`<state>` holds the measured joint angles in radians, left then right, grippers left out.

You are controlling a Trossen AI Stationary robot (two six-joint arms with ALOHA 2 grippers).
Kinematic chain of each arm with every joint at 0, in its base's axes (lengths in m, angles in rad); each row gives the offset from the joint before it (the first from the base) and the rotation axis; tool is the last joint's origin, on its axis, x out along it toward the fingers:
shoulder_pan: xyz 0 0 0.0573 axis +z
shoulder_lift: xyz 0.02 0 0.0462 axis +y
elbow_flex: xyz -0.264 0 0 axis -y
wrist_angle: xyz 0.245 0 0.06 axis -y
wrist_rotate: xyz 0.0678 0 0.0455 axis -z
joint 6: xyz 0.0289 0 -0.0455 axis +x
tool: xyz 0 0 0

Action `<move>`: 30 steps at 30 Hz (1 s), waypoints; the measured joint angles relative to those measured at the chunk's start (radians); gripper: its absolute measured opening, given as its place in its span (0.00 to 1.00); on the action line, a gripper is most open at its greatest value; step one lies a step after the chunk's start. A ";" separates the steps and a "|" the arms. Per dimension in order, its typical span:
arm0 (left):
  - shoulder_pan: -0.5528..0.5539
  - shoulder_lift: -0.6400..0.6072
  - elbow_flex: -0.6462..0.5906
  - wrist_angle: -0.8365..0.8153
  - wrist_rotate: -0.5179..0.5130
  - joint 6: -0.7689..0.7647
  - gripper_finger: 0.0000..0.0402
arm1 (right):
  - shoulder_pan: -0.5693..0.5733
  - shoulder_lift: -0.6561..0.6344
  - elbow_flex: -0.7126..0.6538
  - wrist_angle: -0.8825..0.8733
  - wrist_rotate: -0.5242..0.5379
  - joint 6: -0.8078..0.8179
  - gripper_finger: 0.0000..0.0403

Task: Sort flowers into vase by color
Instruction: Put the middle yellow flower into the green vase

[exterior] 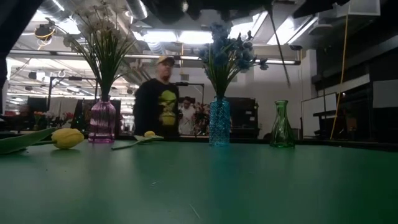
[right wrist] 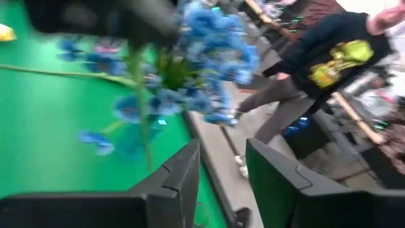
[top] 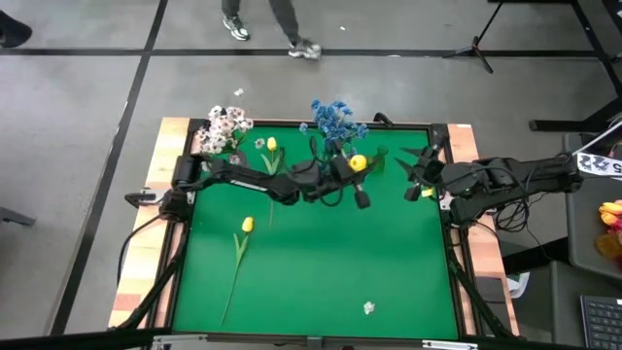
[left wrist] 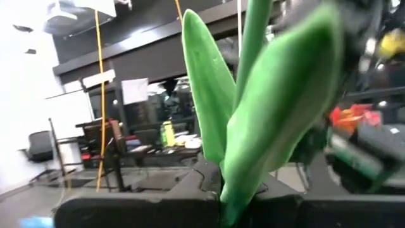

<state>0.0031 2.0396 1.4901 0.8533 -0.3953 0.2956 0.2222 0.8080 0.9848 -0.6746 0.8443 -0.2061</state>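
Note:
My left gripper (top: pixel 350 177) reaches over the table's far middle, shut on a yellow tulip (top: pixel 358 163) whose green leaves (left wrist: pixel 253 114) rise in front of the wrist camera. My right gripper (right wrist: pixel 221 158) stands open at the far right (top: pixel 413 183), with nothing between its fingers. At the far edge, white flowers (exterior: pixel 102 37) stand in a pink vase (exterior: pixel 102 121) and blue flowers (exterior: pixel 225 53) in a blue vase (exterior: pixel 219 121). A green vase (exterior: pixel 282 124) holds nothing. Two more yellow tulips (top: pixel 271 146) (top: pixel 247 226) lie flat on the green mat. My left gripper pinches the tulip between its two fingers low on the stalk, at the foot of the leaves (left wrist: pixel 229 204). The fingers come from the table's left, roughly level and slightly raised. The tulip is lifted clear of the mat, and its bud (top: pixel 358 163) stands just above the fingers.
A small white blossom (top: pixel 369 308) lies near the front edge of the mat. A person (exterior: pixel 163 99) stands beyond the far edge, behind the vases. The wooden table rim (top: pixel 146 243) frames the mat. The near half of the mat (top: pixel 330 262) holds only the one tulip and the blossom.

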 joint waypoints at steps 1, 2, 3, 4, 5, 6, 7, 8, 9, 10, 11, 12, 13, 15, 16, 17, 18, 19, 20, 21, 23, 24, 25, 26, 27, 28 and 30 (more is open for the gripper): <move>0.003 0.020 0.023 -0.005 -0.008 0.002 0.00 | 0.000 -0.012 0.000 -0.007 0.022 0.002 0.32; 0.007 0.037 0.041 -0.008 -0.022 0.004 0.00 | 0.000 -0.026 0.001 -0.019 0.046 0.010 0.32; 0.009 0.054 0.060 -0.007 -0.041 0.004 0.00 | 0.000 -0.039 0.001 -0.036 0.069 0.024 0.32; 0.012 0.068 0.077 -0.004 -0.056 0.004 0.00 | 0.000 -0.053 0.001 -0.052 0.092 0.037 0.32; 0.014 0.082 0.092 -0.002 -0.072 0.009 0.00 | 0.000 -0.068 0.001 -0.060 0.112 0.043 0.32; 0.017 0.096 0.107 -0.001 -0.084 0.022 0.00 | 0.000 -0.082 0.001 -0.067 0.131 0.045 0.32; 0.021 0.110 0.118 0.002 -0.089 0.039 0.00 | 0.000 -0.097 0.001 -0.072 0.143 0.045 0.32; 0.025 0.124 0.130 0.009 -0.093 0.054 0.00 | 0.000 -0.114 0.001 -0.077 0.149 0.046 0.32; 0.028 0.137 0.139 0.007 -0.097 0.061 0.00 | 0.000 -0.127 0.001 -0.078 0.150 0.046 0.32; 0.030 0.148 0.150 0.007 -0.100 0.063 0.00 | 0.000 -0.137 0.001 -0.078 0.147 0.046 0.32; 0.031 0.157 0.161 0.008 -0.100 0.062 0.00 | 0.000 -0.147 0.001 -0.079 0.139 0.046 0.32; 0.031 0.163 0.171 0.009 -0.101 0.063 0.00 | 0.000 -0.156 0.001 -0.081 0.134 0.046 0.32; 0.031 0.166 0.179 0.010 -0.102 0.070 0.00 | 0.000 -0.162 0.001 -0.089 0.131 0.046 0.32; 0.030 0.171 0.186 0.016 -0.106 0.093 0.00 | 0.000 -0.167 0.001 -0.101 0.122 0.046 0.32; 0.030 0.174 0.187 0.026 -0.111 0.108 0.00 | 0.000 -0.167 0.001 -0.106 0.114 0.046 0.32; 0.030 0.175 0.187 0.027 -0.117 0.124 0.00 | 0.000 -0.166 0.001 -0.115 0.106 0.050 0.32; 0.030 0.177 0.187 0.026 -0.124 0.135 0.00 | 0.000 -0.165 0.001 -0.124 0.105 0.055 0.32; 0.032 0.178 0.187 0.024 -0.128 0.146 0.00 | 0.000 -0.163 0.001 -0.127 0.104 0.064 0.32; 0.033 0.178 0.187 0.024 -0.129 0.149 0.00 | 0.000 -0.160 0.001 -0.136 0.104 0.072 0.32; 0.033 0.178 0.187 0.024 -0.130 0.149 0.00 | 0.000 -0.155 0.001 -0.148 0.102 0.077 0.32; 0.036 0.177 0.187 0.021 -0.131 0.147 0.00 | 0.000 -0.151 0.001 -0.158 0.093 0.086 0.32; 0.038 0.177 0.187 0.012 -0.131 0.140 0.00 | 0.000 -0.150 0.001 -0.165 0.086 0.096 0.32; 0.041 0.177 0.187 -0.004 -0.131 0.128 0.00 | 0.000 -0.150 0.001 -0.172 0.083 0.102 0.32; 0.044 0.177 0.187 -0.020 -0.130 0.114 0.00 | 0.000 -0.149 0.001 -0.173 0.077 0.104 0.32; 0.048 0.177 0.187 -0.037 -0.130 0.095 0.00 | 0.000 -0.149 0.001 -0.174 0.074 0.105 0.32; 0.053 0.177 0.187 -0.055 -0.130 0.072 0.00 | 0.000 -0.149 0.001 -0.174 0.067 0.106 0.32; 0.065 0.177 0.187 -0.082 -0.130 0.028 0.00 | 0.000 -0.149 0.001 -0.174 0.060 0.109 0.32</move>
<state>0.0676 2.2169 1.6768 0.7710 -0.5257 0.3239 0.2222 0.6587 0.9855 -0.8485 0.9042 -0.0972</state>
